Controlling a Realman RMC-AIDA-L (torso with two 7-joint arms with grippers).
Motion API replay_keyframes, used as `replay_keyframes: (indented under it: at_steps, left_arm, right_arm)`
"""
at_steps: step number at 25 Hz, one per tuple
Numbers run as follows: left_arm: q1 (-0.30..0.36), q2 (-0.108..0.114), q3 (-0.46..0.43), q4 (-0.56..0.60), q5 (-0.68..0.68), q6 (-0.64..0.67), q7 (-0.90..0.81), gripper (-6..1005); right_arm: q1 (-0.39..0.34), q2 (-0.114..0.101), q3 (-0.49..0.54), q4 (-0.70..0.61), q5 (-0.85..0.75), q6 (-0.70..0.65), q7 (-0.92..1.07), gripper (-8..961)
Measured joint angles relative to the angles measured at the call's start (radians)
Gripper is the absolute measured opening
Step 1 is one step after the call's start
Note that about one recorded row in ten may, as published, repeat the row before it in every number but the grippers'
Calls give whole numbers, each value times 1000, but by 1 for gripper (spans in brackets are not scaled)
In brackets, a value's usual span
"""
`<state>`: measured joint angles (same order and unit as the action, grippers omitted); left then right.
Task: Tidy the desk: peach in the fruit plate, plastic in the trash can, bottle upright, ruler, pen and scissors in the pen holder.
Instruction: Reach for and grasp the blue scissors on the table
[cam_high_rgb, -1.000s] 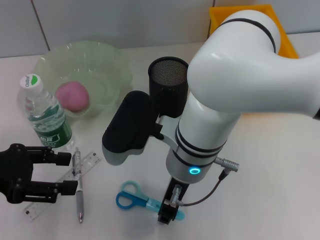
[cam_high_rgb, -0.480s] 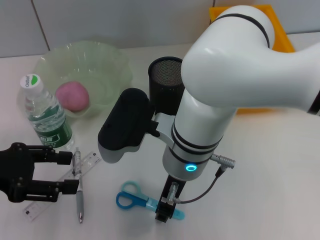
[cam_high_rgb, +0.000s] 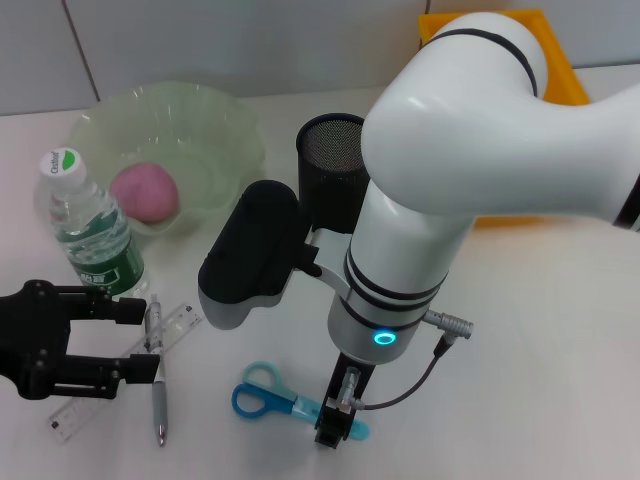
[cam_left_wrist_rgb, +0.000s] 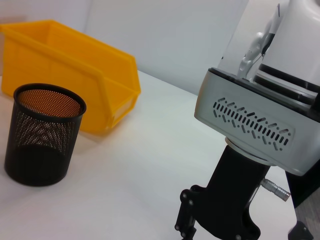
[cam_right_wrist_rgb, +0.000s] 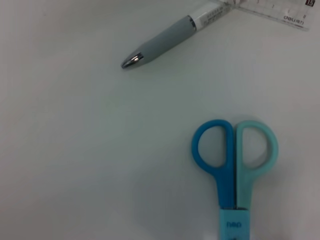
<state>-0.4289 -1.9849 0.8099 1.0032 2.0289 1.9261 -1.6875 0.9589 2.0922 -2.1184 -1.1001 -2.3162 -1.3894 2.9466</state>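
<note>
Scissors (cam_high_rgb: 270, 396) flat on white worktop at 6 o'clock in head view, blue and teal handles toward 9, blade end under right gripper (cam_high_rgb: 334, 428). Right gripper low over blade end, apparently at or on it; spread or pinching: cannot tell, contact hidden by the arm. In the right wrist view only the handles and shank (cam_right_wrist_rgb: 234, 165) visible, no fingers.

Progress, judged: peach (cam_high_rgb: 145, 192) already in green fruit plate (cam_high_rgb: 215, 120) at 10 o'clock; water bottle (cam_high_rgb: 90, 228) upright beside it at 9. No loose plastic visible; yellow bin (cam_high_rgb: 560, 60) at 1 o'clock likely the trash can. Mesh pen holder (cam_high_rgb: 335, 150) near 12 o'clock, looks empty in left wrist view. Left to do: scissors, pen, ruler into holder.

Pen (cam_high_rgb: 157, 365) and clear ruler (cam_high_rgb: 130, 375) crossed at 8 o'clock, well apart from scissors. Left gripper (cam_high_rgb: 145, 340) well above them, black fingers (cam_high_rgb: 115, 310) spread, one either side of the pen-ruler crossing, nothing pinched. Current step, judged: right arm picking scissors.
</note>
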Motion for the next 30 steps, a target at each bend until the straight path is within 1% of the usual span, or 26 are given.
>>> replay_keyframes:
  at_steps: [11,30]
  left_arm:
    - [-2,0,0,0,1,0,0,755]
    - [-4,-2,0,0,0,0,0,754]
  right_arm:
    - [0,0,-9,2,-1,-3,-2,392]
    - [-1,0,-14,3,1,-11,-3,290]
